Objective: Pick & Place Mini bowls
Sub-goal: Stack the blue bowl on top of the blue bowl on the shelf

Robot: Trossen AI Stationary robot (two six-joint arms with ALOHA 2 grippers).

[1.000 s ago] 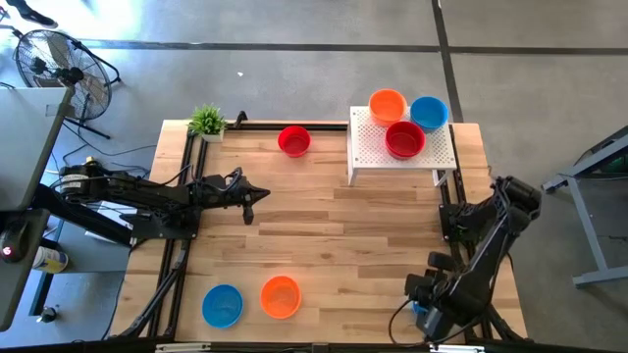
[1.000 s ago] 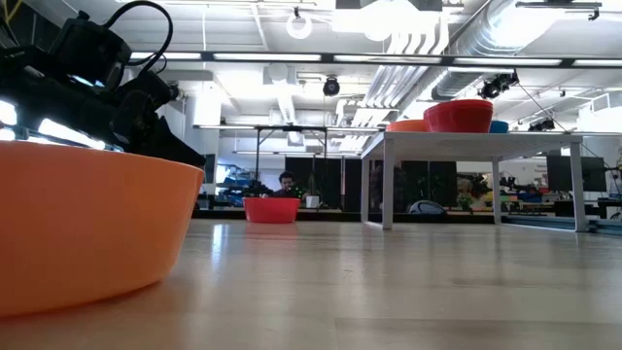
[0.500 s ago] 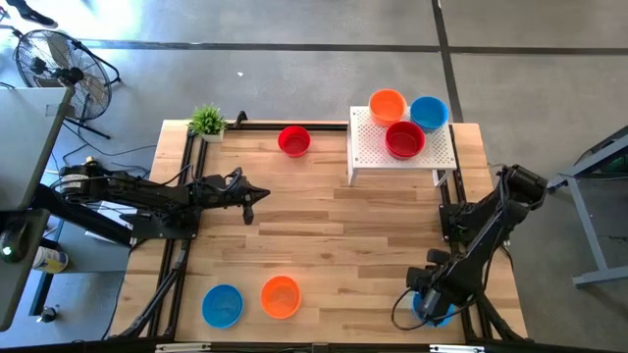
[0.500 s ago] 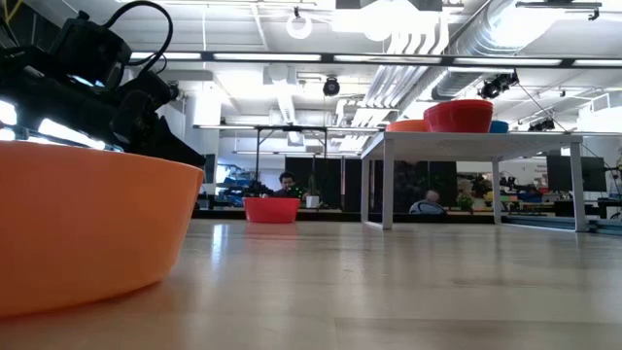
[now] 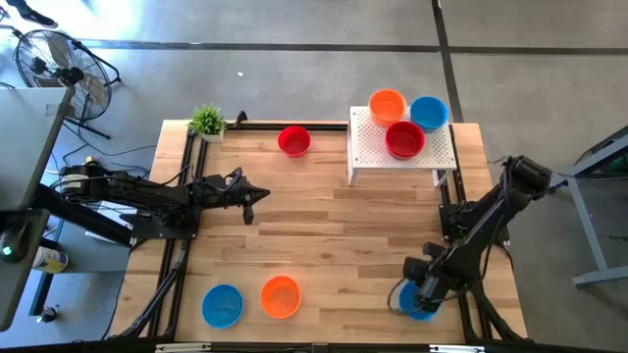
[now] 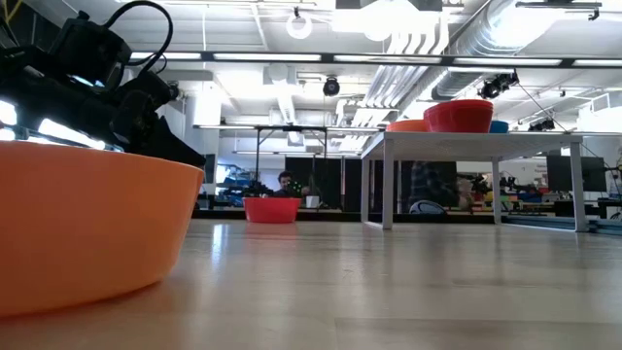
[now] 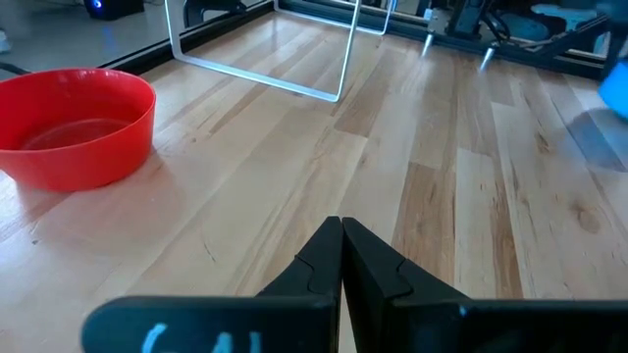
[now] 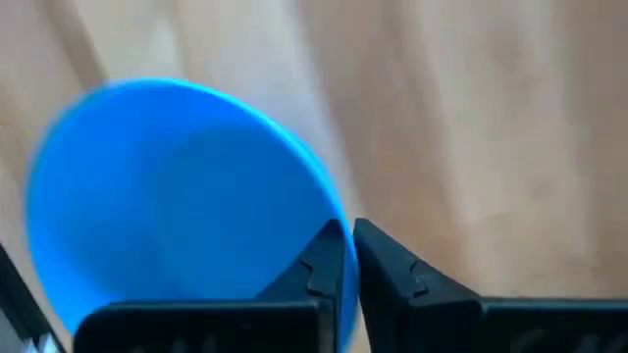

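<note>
From above, the right gripper (image 5: 417,297) covers most of a blue bowl (image 5: 416,309) near the table's front right corner, so only a sliver of blue shows past the dark fingers. In the right wrist view that bowl (image 8: 177,196) is smeared and runs off the picture's edge, and the fingertips (image 8: 339,250) hide the stretch of rim they pinch. In the low view a large orange bowl (image 6: 87,224) is cut off by the picture's edge, and it hides the table behind it. People (image 6: 285,182) far back in the room are too small and blurred to make out.
</note>
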